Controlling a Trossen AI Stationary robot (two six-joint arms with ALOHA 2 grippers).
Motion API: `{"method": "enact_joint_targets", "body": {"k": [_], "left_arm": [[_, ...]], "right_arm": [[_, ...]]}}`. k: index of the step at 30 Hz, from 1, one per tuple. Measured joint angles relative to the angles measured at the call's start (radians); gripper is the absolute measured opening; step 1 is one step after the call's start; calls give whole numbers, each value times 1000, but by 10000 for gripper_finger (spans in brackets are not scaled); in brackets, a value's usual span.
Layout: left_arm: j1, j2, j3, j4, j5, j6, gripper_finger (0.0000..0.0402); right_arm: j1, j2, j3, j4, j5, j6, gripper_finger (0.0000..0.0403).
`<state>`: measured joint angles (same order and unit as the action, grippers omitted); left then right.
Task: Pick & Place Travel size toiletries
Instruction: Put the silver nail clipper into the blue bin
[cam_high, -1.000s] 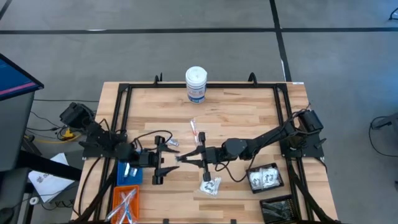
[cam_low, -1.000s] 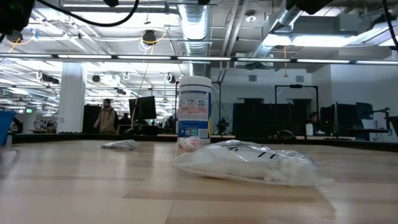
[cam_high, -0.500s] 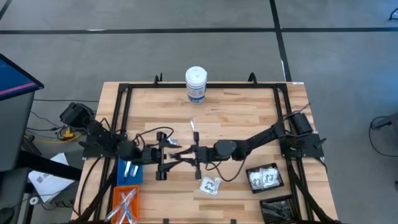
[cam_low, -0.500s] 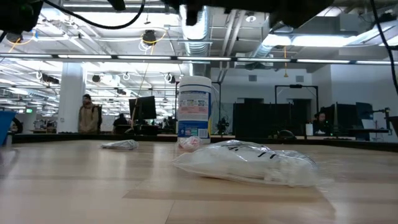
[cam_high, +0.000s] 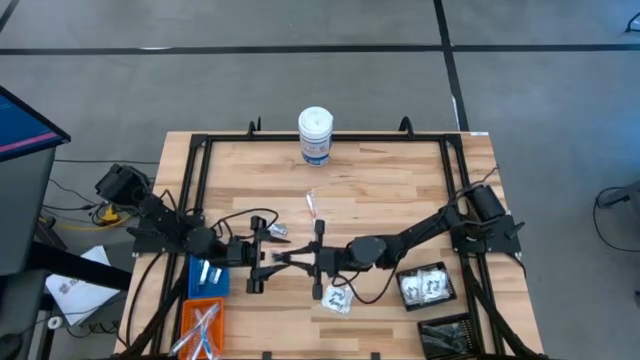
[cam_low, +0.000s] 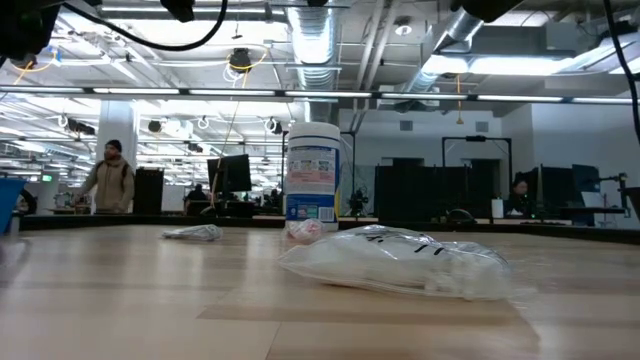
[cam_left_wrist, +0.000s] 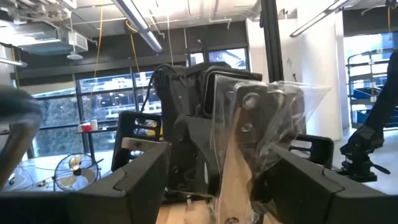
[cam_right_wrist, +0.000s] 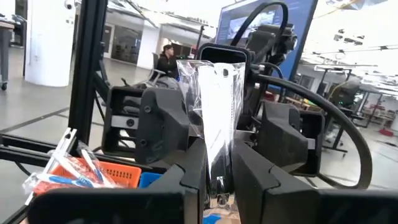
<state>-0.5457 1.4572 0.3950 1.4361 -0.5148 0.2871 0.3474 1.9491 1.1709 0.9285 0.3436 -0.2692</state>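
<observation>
With the right gripper (cam_right_wrist: 217, 180) pinching a clear packet (cam_right_wrist: 214, 118) upright above mid-table and the left gripper (cam_high: 262, 262) spread wide facing it, a clean handover seemingly required the left fingers to close fully on the packet before the right let go.

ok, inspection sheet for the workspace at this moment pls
Surface: wooden table, black frame round it.
Job's things: clear packet pinched by right gripper, presented to left gripper; clear packet and white-and-red stick loose on wood.
Clutter: white canister at far edge; blue bin, orange bin, black bins.
Grippers: left fingers open, right shut on packet.
Cables: looped along both arms.
Surroundings: person walking behind.
</observation>
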Motion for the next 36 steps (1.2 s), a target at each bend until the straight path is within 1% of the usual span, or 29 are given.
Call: {"method": "enact_joint_targets", "body": {"k": [4,8,13,18,21,24,26,29,31,33,36], "left_arm": [[-7,0,0,1,-1,0,243],[-19,0,0,2,0,1,220],[-36,0,0,4,-4,21,165],[-38,0,0,7,-2,22,96],[-39,-1,0,7,-1,30,59],[-45,0,0,3,-4,24,56],[-48,0,1,6,-12,15,33],[-52,-5,1,-3,-21,3,16],[-59,-10,1,-10,-28,-2,7],[-70,-11,1,-12,-44,-1,6],[-96,-16,1,-14,-97,19,7]], "right_arm": [[-5,0,1,-21,-3,32,47],[-17,0,1,-28,-33,69,47],[-22,0,1,-32,-40,86,47],[-21,0,1,-35,-41,86,48],[-15,0,1,-37,-37,95,56],[-13,0,1,-44,-37,93,71],[-13,0,1,-49,-36,93,83],[-18,0,1,-49,-36,114,107],[-19,0,1,-48,-36,117,128],[-19,0,1,-46,-36,116,152],[-19,0,1,-28,-35,105,190]]}}
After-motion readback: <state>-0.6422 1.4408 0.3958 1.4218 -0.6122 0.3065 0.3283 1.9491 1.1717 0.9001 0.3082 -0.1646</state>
